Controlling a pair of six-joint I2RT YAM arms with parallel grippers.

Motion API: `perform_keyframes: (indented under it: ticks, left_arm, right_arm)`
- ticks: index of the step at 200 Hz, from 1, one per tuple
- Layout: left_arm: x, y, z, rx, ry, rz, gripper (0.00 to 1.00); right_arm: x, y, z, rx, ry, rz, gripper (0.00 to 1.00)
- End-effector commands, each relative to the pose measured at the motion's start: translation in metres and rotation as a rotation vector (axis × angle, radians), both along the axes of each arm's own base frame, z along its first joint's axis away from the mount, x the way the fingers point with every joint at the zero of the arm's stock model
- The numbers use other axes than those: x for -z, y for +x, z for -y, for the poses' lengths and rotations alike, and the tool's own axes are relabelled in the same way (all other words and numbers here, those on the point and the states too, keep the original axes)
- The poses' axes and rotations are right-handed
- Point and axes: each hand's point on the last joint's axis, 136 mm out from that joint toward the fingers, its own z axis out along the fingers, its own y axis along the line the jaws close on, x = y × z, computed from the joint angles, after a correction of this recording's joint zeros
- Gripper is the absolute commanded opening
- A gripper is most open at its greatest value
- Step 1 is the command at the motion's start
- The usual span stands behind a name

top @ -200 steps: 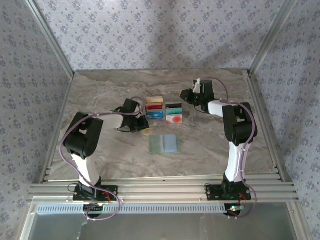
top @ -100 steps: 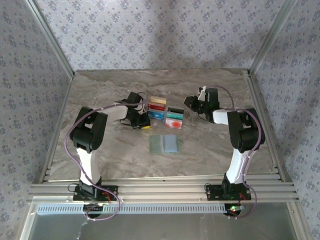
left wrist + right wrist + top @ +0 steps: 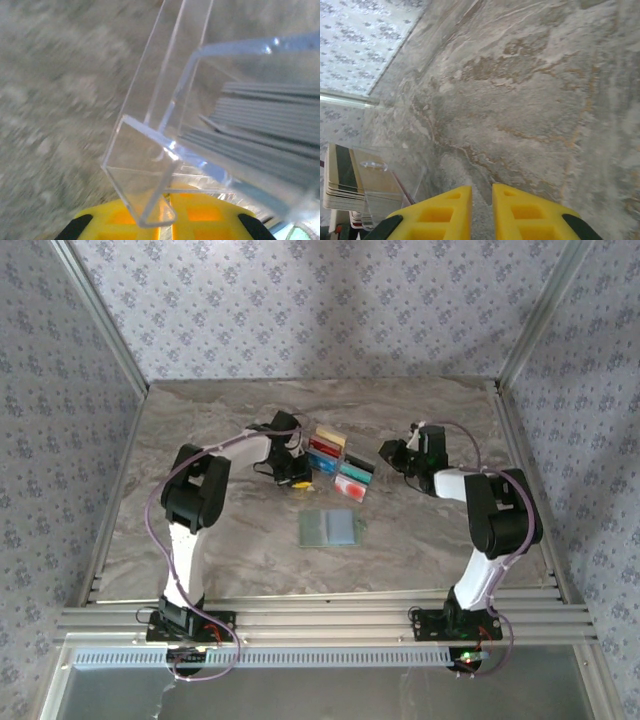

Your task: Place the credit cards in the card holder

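Since the earlier frame, the clear acrylic rack (image 3: 338, 462) of colourful credit cards (image 3: 350, 476) sits skewed mid-worktop (image 3: 200, 440); edges blur. Pale sage-green card holder (image 3: 329, 528) lies nearer. Left claw (image 3: 290, 472) pinches the rack's corner; right claw (image 3: 391, 454) nearly closed, empty.

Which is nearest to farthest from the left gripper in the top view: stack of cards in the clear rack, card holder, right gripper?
1. Stack of cards, in the clear rack, right beside the left gripper on its right.
2. Card holder, nearer the arm bases, slightly right.
3. Right gripper, across the rack on the far right.
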Motion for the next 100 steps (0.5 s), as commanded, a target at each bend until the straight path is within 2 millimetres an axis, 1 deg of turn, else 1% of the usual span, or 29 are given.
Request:
perform_keyframes:
  ticks: [1,53,90,100]
  left_arm:
    - [-0.013,0.058,0.069,0.086,-0.152,0.311,0.14]
    - [-0.020,0.066,0.095,0.141,-0.200,0.310,0.17]
    - [-0.023,0.066,0.115,0.181,-0.224,0.304,0.19]
    - [-0.027,0.067,0.121,0.188,-0.243,0.305,0.19]
  right_arm:
    - [0.035,-0.026,0.012,0.041,-0.070,-0.146,0.22]
    - [0.027,-0.036,0.035,0.138,-0.148,-0.148,0.24]
    - [0.023,-0.043,0.045,0.180,-0.196,-0.148,0.27]
    - [0.020,-0.044,0.047,0.188,-0.209,-0.143,0.27]
